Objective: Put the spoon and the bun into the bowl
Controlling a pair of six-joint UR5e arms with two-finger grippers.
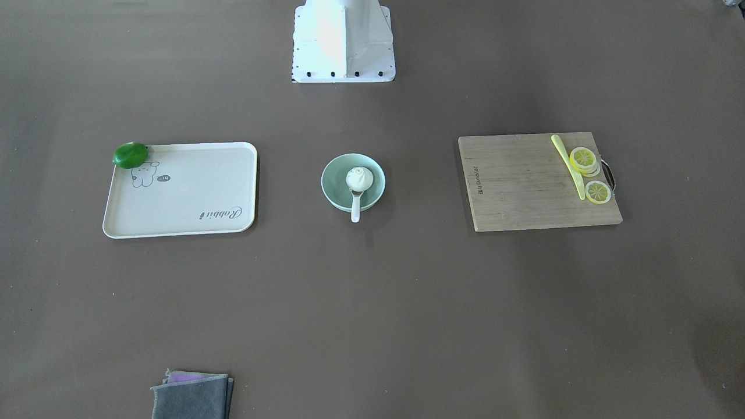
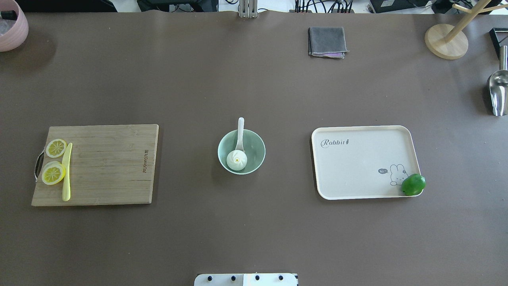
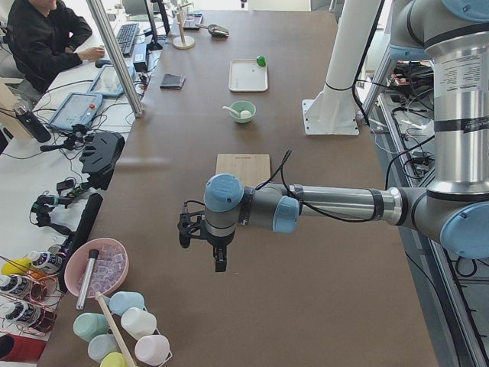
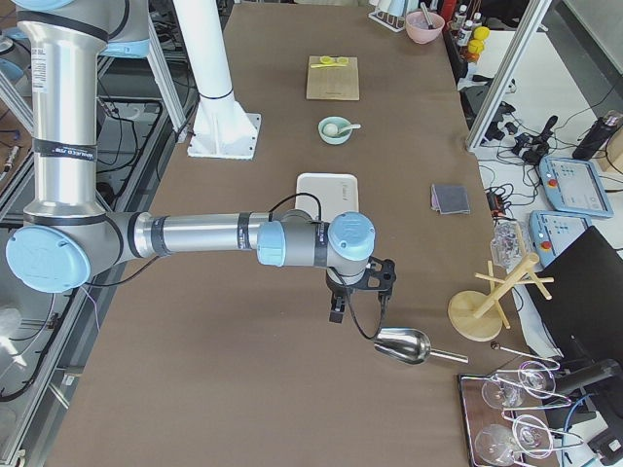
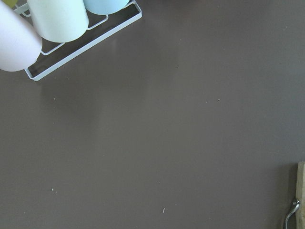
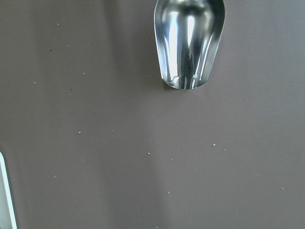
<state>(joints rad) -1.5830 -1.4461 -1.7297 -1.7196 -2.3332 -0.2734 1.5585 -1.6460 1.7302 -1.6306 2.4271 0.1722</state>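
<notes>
Mint-green and smooth, the bowl (image 2: 258, 146) sits in the middle of the brown desk (image 2: 254, 230). The bun (image 2: 237, 160) lies inside it, round and white with a little swirl on top. The spoon (image 2: 240, 129) is in there too: its scoop is down in the bowl by the bun, and its thick handle leans on the rim and sticks out over the edge. To me the job looks done.

The bun looks soft and light, so I think it would squash if pinched hard; a gentle hold on its round sides would be best. The spoon looks hard, shiny and slippery, and I guess it could chip if dropped. The handle that pokes out is the easy place to take hold of it.

Both arms hang far from the bowl, near the two ends of the desk. The left tool (image 3: 218, 260) hovers near a rack of pale cups (image 5: 57, 19), and the right tool (image 4: 341, 306) hovers just beside a shiny metal scoop (image 6: 189, 43). From where I stand I cannot tell if each one is spread wide or squeezed tight.

On one side a flat wooden board (image 2: 107, 167) carries yellow lemon slices (image 2: 54, 173) and a thin knife (image 2: 66, 174). On the other side a cream tray (image 2: 357, 167) with a rabbit drawing has a green lime (image 2: 413, 184) at its corner
</notes>
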